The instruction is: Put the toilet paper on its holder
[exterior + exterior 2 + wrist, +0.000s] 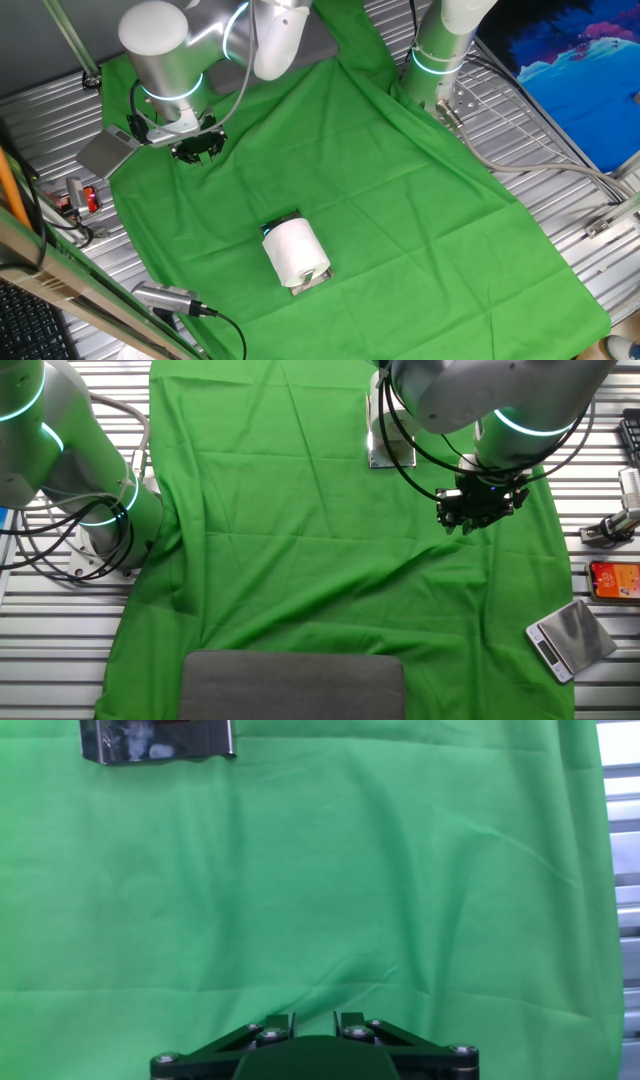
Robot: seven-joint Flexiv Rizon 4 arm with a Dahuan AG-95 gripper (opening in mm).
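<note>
The pincer [196,149] hangs over the far left part of the green cloth [380,190], near the cloth's edge, and holds nothing. In the hand view only its dark base shows at the bottom of the picture, with plain cloth ahead of it; the fingertips themselves are out of frame. In the other fixed view the pincer [478,510] appears as a dark cluster below the arm's wrist, its fingers close together with only a slight gap, touching neither the cloth nor any object. How narrow the gap truly is I cannot tell for certain from these views.

The toilet paper [295,251] lies well apart from the pincer, near the middle of the cloth toward the front edge. It is a white roll lying on its side, resting on the holder [312,282], whose shiny metal edge peeks out beneath the roll's near end. Whether the roll is threaded on the bar cannot be made out.

In the hand view a chrome plate [157,740] sits at the top left, on the cloth.

A second arm's base [440,55] stands at the far side of the bench [560,200]. A small scale [570,636] lies partly on the cloth and partly on the bench's slats.
</note>
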